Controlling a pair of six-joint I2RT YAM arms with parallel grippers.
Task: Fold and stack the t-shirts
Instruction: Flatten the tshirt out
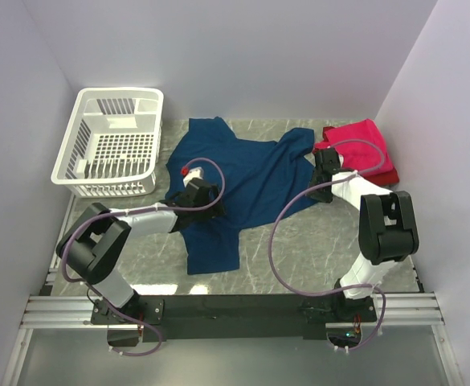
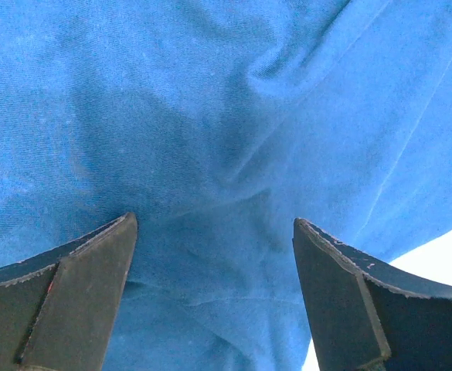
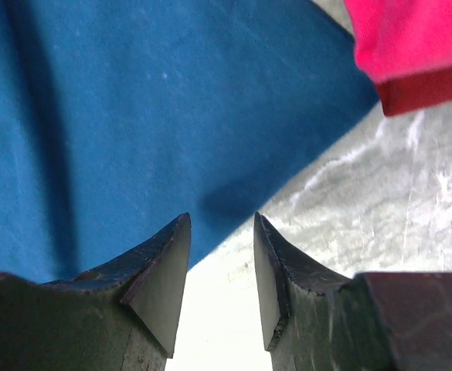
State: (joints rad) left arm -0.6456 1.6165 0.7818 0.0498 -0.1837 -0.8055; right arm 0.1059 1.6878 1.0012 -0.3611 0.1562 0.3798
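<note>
Hanging over the navy t-shirt [image 1: 251, 173] mid-frame, the left gripper [image 2: 214, 220] is spread wide; the right gripper [image 3: 222, 220] stands half-spread at its right edge.

Rumpled navy t-shirt [image 1: 251, 181] spread at centre; folded pink t-shirt [image 1: 361, 149] atop darker red one [image 3: 430, 89], far right.

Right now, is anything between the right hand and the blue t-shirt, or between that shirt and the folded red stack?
Nothing visible. The right hand sits at the edge of the blue t-shirt, jaws apart and empty, and only bare table lies between that edge and the folded red stack.
</note>
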